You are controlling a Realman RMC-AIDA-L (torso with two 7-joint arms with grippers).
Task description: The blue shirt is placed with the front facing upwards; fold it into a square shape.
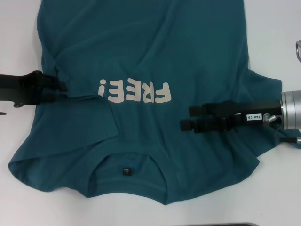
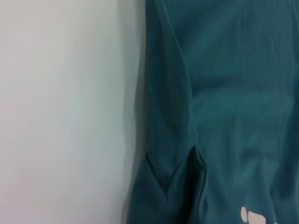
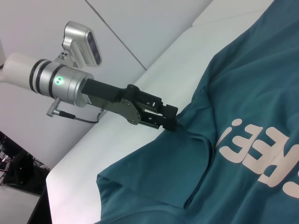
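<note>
The shirt point(image 1: 155, 52) is lying face up across the white table point(image 1: 16, 42), collar nearest the robot, with the small black neck tag point(image 1: 126, 172) showing inside the neckline and the pale "FREE!" lettering point(image 1: 134, 91) reading upside down from the head camera. Just beyond the collar, the right gripper point(image 1: 186, 117) is reaching in over the cloth from the right edge, its two fingers sitting wide open above the fabric, gripping nothing. Over on the other side, the left gripper point(image 1: 62, 91) is at the shirt's left edge at lettering height, fingers part open and holding nothing, and creases are running inward from that spot. The right wrist camera is catching that left gripper point(image 3: 169, 117) part open at the folded sleeve's edge, a fold rising beside it. The near left sleeve is lying folded flat over the shirt. Farther out, the shirt body is spreading toward the far side and running out of view, and bare white tabletop is showing on both flanks.
</note>
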